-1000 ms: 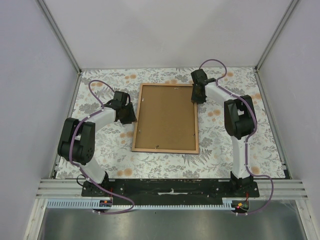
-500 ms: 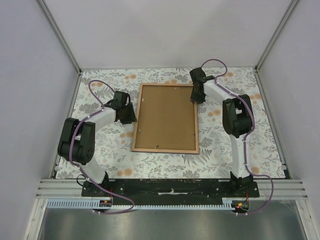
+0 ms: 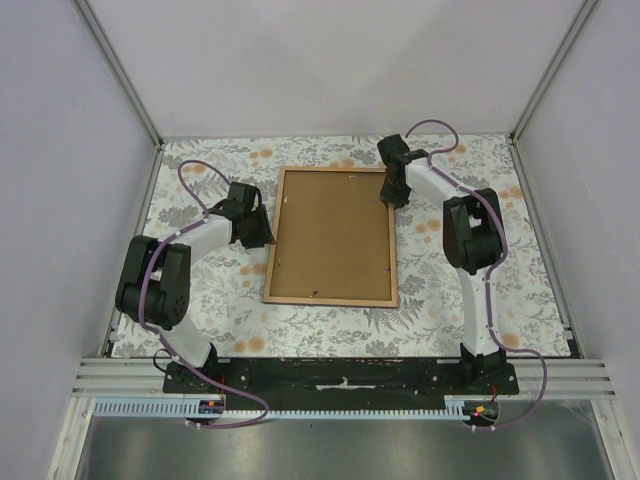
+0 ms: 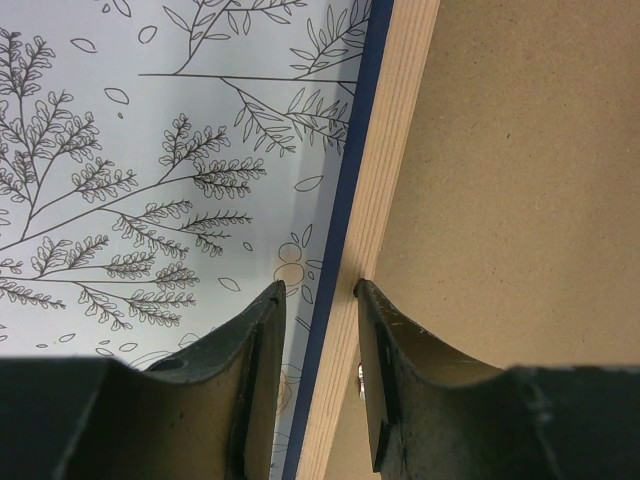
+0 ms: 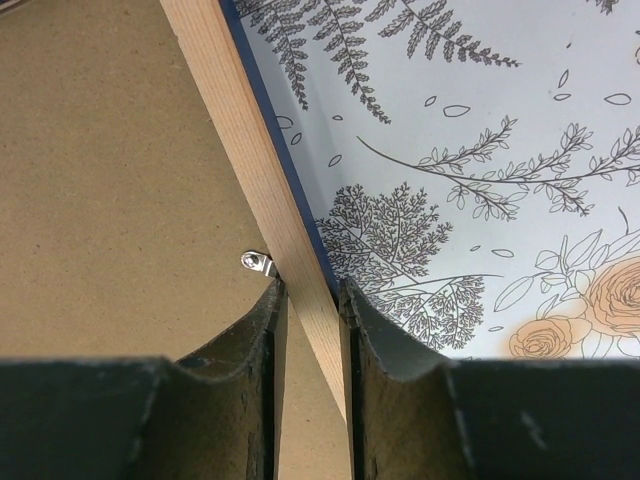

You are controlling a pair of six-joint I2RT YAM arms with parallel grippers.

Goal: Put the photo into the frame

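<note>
The frame (image 3: 330, 301) lies back-up on the flowered tablecloth, with its light wood rail round the brown fibreboard backing panel (image 3: 332, 235). The photo is not in view. My left gripper (image 3: 262, 240) is at the frame's left rail. In the left wrist view, this gripper (image 4: 318, 290) is open and straddles the rail (image 4: 395, 120), with cloth showing beside the blue edge. My right gripper (image 3: 393, 200) is at the right rail near the far corner. In the right wrist view, the right gripper (image 5: 310, 288) is partly open and straddles the rail (image 5: 235, 110).
A small metal tab (image 5: 257, 263) sits on the backing panel (image 5: 110, 180) right beside my right gripper's inner finger. The enclosure walls stand close on the left, right and far sides. The tablecloth (image 3: 460, 290) surrounds the frame.
My right gripper has turned slightly in place, at the frame's rail. The left arm and the frame have not visibly moved.
</note>
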